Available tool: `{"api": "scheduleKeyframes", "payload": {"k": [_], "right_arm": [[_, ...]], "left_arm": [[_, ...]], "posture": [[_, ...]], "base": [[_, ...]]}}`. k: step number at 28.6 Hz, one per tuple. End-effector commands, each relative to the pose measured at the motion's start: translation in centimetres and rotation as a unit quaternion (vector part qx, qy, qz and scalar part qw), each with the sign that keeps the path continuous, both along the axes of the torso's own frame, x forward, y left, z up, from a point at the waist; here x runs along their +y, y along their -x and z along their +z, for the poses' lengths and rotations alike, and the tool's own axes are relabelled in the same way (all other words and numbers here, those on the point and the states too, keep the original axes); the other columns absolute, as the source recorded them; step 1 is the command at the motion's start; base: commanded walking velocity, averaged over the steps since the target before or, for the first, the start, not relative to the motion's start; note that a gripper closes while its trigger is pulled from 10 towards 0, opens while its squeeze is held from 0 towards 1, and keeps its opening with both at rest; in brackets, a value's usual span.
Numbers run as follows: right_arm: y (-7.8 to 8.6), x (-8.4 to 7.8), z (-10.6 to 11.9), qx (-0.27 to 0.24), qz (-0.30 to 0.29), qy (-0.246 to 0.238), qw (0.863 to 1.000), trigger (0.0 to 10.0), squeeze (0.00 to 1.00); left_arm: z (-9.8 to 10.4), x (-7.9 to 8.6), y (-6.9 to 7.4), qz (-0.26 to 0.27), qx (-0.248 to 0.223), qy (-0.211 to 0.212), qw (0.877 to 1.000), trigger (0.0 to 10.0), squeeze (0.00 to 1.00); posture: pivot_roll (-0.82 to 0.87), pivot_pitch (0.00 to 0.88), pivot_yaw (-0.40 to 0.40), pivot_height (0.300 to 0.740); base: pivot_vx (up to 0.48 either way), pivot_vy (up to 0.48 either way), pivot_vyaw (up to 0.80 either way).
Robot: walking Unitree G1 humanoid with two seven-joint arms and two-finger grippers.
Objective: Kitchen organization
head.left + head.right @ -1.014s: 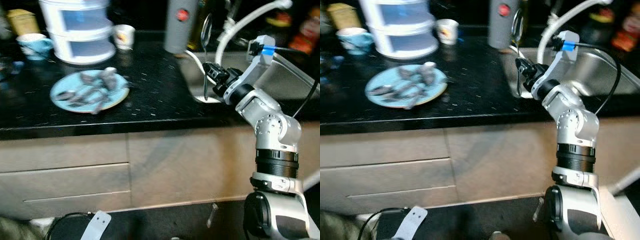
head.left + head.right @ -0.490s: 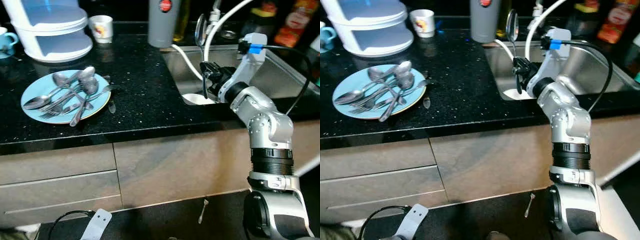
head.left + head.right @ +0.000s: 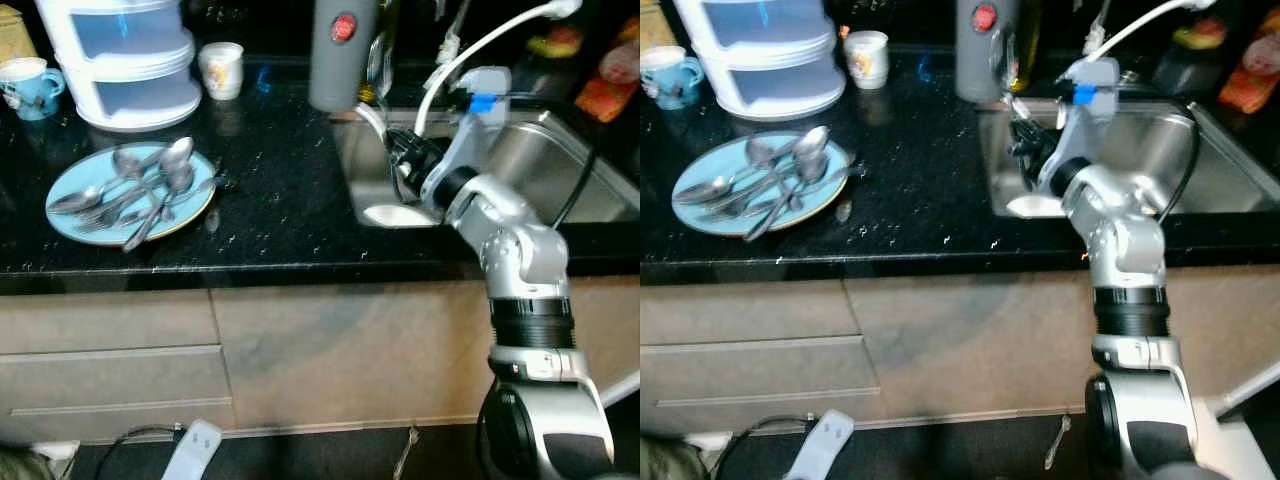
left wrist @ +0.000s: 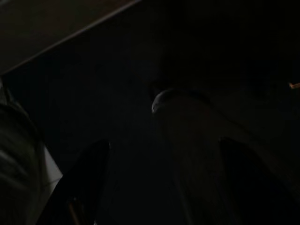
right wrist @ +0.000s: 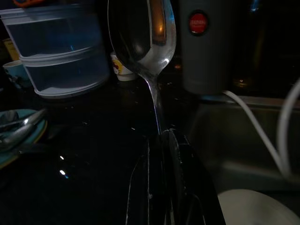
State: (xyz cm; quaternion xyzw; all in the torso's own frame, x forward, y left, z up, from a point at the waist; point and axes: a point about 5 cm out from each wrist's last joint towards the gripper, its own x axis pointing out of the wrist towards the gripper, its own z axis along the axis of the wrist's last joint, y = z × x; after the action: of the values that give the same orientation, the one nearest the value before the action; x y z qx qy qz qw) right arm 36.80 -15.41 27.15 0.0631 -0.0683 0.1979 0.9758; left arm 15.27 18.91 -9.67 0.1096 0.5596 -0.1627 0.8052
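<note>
Several shiny metal spoons and forks (image 3: 135, 192) lie in a loose heap on a round light blue plate (image 3: 70, 190), which sits on the black speckled stone counter (image 3: 270, 200). Behind the plate stands a white stacked plastic box with see-through blue drawers (image 3: 135, 55); what is inside the drawers cannot be made out. A small blue mug (image 3: 30, 85) stands to its left and a little white cup with a picture on it (image 3: 222, 68) stands to its right; the insides of both are hidden. Further right stands a tall grey bottle with a red round badge (image 3: 335, 50). Next to it is the steel sink (image 3: 560, 170), with a flat white round dish (image 3: 400, 214) lying at its front edge and a white bent tap hose (image 3: 490, 35) arching over it. The right gripper (image 3: 1025, 140) hovers over the left edge of the sink, its two black fingers (image 5: 164, 187) pressed together on the handle of a big shiny metal spoon (image 5: 145, 37), which stands upright with its bowl at the top. The left gripper (image 4: 159, 187) hangs in the dark with its fingers spread apart. A small fork or spoon (image 3: 1058, 440) lies on the dark floor below the brown cupboard drawers (image 3: 110, 370).
</note>
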Motion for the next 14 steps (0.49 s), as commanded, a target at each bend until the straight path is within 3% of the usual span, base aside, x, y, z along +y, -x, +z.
{"api": "scheduleKeyframes", "payload": {"k": [1, 11, 14], "right_arm": [[0.0, -0.4, 0.0, -0.003, -0.01, 0.008, 1.0, 10.0, 0.0], [-0.2, 0.1, 0.1, -0.009, -0.004, 0.039, 0.999, 10.0, 0.0], [-0.4, 0.6, 0.1, -0.014, 0.0, 0.057, 0.998, 10.0, 0.0]], "left_arm": [[-0.3, -0.2, 0.6, 0.001, 0.013, 0.002, 1.0, 10.0, 0.0], [-0.3, -0.3, 0.7, -0.001, 0.013, 0.001, 1.0, 10.0, 0.0], [-0.3, -0.2, 0.7, 0.003, 0.009, -0.005, 1.0, 10.0, 0.0]], "posture": [[-0.04, 0.0, -0.025, 0.74], [-0.04, 0.0, -0.033, 0.74], [-0.04, 0.0, -0.036, 0.74]], "base": [[0.0, -0.379, 0.0], [0.0, -0.378, 0.0], [0.0, 0.0, 0.0]]}}
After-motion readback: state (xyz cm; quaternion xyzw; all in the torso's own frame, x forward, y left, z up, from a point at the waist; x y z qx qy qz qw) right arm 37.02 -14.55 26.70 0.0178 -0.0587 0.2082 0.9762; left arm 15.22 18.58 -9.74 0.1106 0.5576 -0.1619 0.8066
